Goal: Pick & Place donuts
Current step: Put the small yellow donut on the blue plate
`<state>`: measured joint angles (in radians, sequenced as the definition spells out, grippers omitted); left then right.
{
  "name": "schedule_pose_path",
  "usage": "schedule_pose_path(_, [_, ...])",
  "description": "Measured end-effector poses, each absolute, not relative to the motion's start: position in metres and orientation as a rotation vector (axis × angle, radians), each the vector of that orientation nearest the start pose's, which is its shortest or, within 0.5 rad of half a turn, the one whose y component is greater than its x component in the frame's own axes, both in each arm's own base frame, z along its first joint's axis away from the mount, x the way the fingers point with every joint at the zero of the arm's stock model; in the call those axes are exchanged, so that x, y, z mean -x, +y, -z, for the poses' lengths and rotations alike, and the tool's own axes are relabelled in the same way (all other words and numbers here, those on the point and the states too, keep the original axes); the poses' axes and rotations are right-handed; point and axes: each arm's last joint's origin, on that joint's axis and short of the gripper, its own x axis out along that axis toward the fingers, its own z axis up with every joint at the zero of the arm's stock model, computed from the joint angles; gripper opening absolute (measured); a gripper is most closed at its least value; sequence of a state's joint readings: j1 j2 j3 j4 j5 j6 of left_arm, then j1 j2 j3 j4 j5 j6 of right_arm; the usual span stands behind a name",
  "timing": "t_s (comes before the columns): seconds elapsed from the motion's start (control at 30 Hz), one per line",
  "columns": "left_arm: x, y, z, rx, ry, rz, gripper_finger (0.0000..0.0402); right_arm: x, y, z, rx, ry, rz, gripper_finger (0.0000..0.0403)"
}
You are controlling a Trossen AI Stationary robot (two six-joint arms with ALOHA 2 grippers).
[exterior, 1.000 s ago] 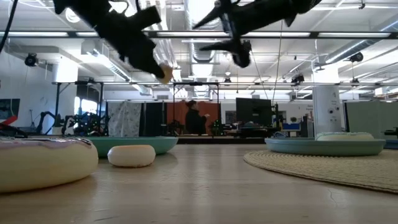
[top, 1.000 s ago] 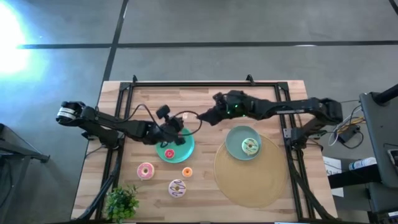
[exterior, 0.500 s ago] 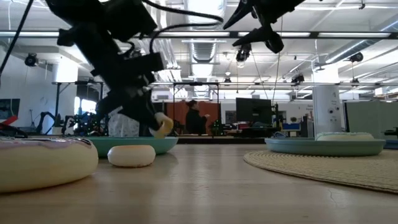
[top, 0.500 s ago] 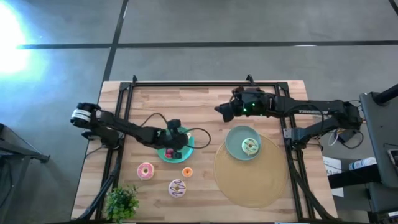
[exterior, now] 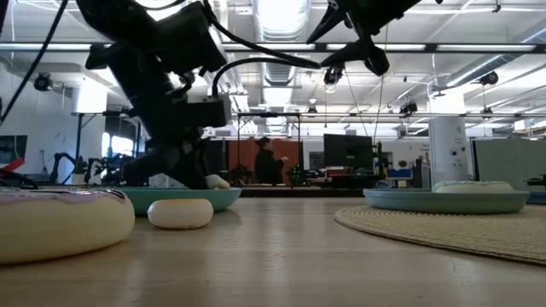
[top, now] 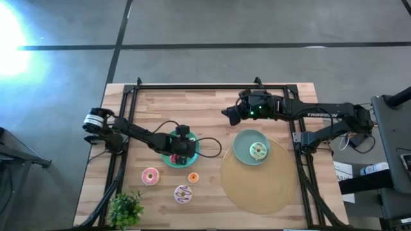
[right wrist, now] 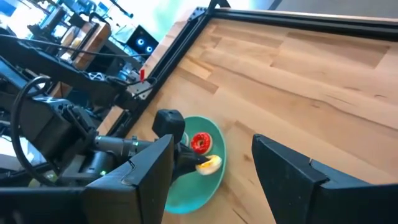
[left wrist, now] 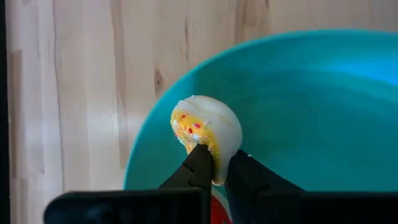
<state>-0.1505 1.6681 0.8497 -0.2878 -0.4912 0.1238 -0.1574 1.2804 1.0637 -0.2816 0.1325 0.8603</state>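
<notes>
My left gripper (top: 179,146) is low over the teal plate (top: 192,156), shut on a small yellow donut (left wrist: 205,130). A tiny red donut (right wrist: 200,142) lies on the same plate next to it. My right gripper (top: 226,117) hangs open and high above the table's middle, touching nothing. A pale green donut (top: 258,151) lies flat on the grey-blue plate (top: 242,148). The pink donut (top: 149,176), a tiny orange one (top: 192,178) and the white one with purple streaks (top: 183,193) lie flat on the bare wood near the front edge. My left gripper pinches the yellow donut by the side of its ring (left wrist: 211,155), one finger (left wrist: 199,163) on each face. The fingers slant down from the table's left. The donut is down inside the teal plate (left wrist: 311,112), close to its rim; whether it rests there I cannot tell.
A round woven mat (top: 263,186) lies under the grey-blue plate at the right front. A leafy plant (top: 125,209) stands at the left front corner. A black frame (top: 212,86) runs along the table's far edge and sides. A person stands far off in the room (exterior: 267,162).
My left gripper has come down from well above the table to the teal plate, carrying the yellow donut with it and staying shut. My right gripper drew back toward the table's right and rose a little, then kept still.
</notes>
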Motion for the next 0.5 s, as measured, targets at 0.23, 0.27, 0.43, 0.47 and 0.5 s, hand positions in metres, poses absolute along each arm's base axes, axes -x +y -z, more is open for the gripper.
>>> schedule_pose_path(0.23, [-0.299,-0.033,-0.147,-0.385,1.071,-0.196,0.0021,-0.277,-0.048,-0.316,-0.839,0.347,0.479,0.021])
schedule_pose_path(0.27, [-0.298,-0.034,-0.146,-0.38,1.079,-0.193,0.003,-0.277,-0.048,-0.316,-0.839,0.347,0.479,0.021])
schedule_pose_path(0.43, [-0.292,-0.033,-0.145,-0.365,1.145,-0.198,0.0088,-0.277,-0.048,-0.316,-0.839,0.348,0.478,0.021])
schedule_pose_path(0.47, [-0.29,-0.032,-0.146,-0.355,1.156,-0.206,0.0097,-0.277,-0.048,-0.316,-0.838,0.348,0.478,0.021])
schedule_pose_path(0.5, [-0.288,-0.032,-0.147,-0.345,1.165,-0.212,0.0106,-0.277,-0.048,-0.316,-0.838,0.348,0.478,0.021])
